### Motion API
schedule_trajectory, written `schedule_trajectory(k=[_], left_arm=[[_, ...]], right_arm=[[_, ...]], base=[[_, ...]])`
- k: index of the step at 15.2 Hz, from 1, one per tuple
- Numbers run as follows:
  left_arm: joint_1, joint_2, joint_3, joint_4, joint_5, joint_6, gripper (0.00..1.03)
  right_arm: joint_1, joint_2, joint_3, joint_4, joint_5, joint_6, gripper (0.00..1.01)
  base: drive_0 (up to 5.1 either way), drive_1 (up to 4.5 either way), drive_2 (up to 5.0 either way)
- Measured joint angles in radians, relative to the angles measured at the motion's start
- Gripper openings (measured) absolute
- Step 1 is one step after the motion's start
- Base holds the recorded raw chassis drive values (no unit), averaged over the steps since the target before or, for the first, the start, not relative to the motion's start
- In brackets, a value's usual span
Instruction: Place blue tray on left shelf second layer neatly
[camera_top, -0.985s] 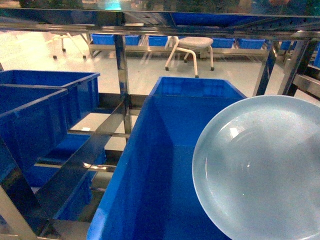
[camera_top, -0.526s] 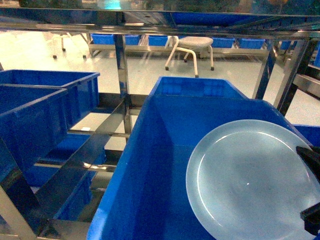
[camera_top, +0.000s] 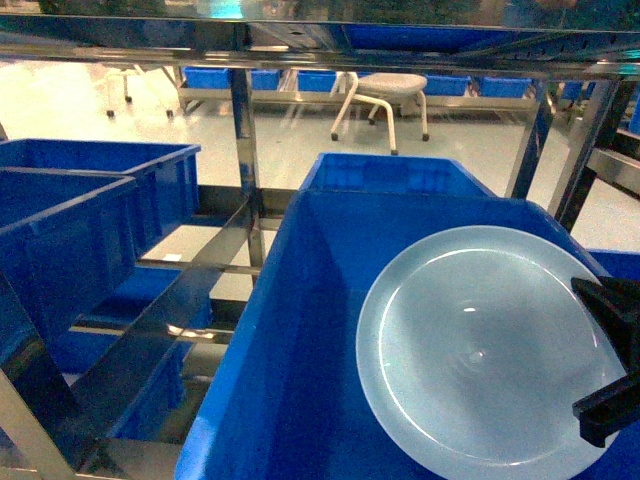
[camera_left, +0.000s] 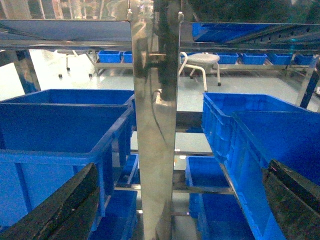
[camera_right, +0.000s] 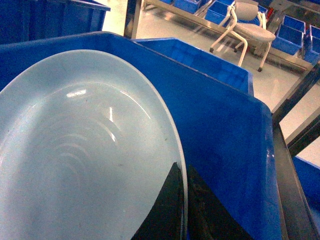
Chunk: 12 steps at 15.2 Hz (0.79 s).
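Pinching the unmarked blue tray (camera_top: 480, 350) rim, right tool (camera_right: 184, 200) hovers over a bin (camera_top: 300, 400); left tool (camera_left: 175, 200) released.

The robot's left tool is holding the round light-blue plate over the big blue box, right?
Not quite. It is the right tool that grips the round pale-blue plastic tray by its rim, over the big dark-blue plastic crate. The right wrist view shows it; the left tool holds nothing.

Right gripper (camera_top: 612, 358): matte black, angular fingers tapering to wedge tips, seen at three o'clock from the head camera. Left gripper (camera_left: 175, 210): broad dark fingers (camera_left: 60, 210) with worn, scuffed faces.
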Motion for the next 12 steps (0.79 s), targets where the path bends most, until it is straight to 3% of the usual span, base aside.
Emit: schedule_trajectory(k=[4,9,12], left_arm=[[0.000,0.000,0.000,0.000,0.000,0.000,0.98],[0.000,0.000,0.000,0.000,0.000,0.000,0.98],[0.000,0.000,0.000,0.000,0.000,0.000,0.98]], right_arm=[[0.006,0.000,0.005,0.001,0.003,0.002,0.05],[-0.035,-0.118,-0.061,-0.043,-0.027,0.049,0.65],[-0.045,-0.286,-0.152,-0.126,-0.045,0.051,1.00]], base=[[0.0,0.00,0.0],[0.0,0.00,0.0],[0.0,0.00,0.0]])
